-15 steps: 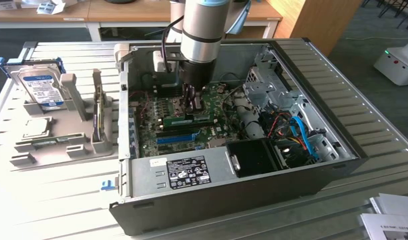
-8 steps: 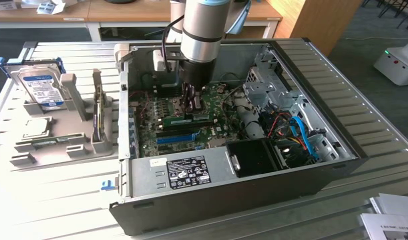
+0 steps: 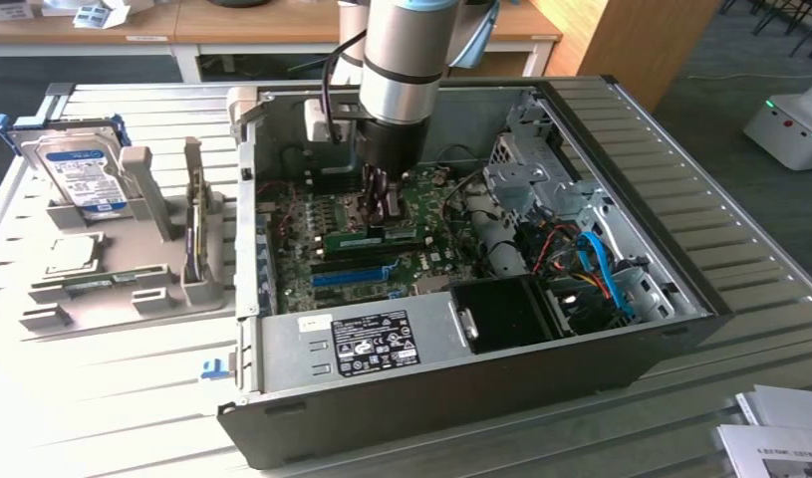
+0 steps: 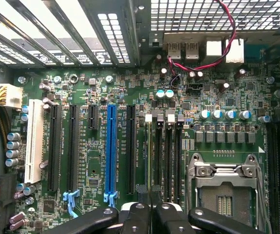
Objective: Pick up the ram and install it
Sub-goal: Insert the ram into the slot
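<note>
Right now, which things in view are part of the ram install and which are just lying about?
In the job: ram, gripper shut on it, black memory slots, open computer case.
Lying about: hard drive, silver processor chip, papers.

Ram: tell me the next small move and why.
Probably press the ram straight down: the end effector grips it mid-length, low over the motherboard and parallel to the blue slot. I cannot tell whether it has seated.
</note>
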You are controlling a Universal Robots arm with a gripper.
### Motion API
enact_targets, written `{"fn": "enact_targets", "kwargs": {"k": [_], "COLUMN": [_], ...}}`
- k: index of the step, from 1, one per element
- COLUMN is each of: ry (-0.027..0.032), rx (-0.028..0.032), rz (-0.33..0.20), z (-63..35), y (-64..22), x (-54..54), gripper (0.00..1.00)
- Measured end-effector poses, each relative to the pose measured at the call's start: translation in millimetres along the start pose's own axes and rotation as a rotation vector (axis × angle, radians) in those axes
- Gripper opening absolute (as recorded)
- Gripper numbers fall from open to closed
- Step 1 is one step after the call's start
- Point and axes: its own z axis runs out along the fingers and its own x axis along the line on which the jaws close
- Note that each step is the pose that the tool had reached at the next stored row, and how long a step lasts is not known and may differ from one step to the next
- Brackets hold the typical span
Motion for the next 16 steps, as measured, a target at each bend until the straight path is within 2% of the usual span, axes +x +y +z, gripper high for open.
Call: {"fn": "enact_targets", "kwargs": {"k": [5,16], "ry": [-0.0001,-0.0002], "rx": [-0.0022,-0.0021], "rz": [0.0,-0.001], "z": [-0.1,-0.2], "y": [-0.3,-2.0], "x": [0.0,0.0], "gripper": [0.12,0.12]}}
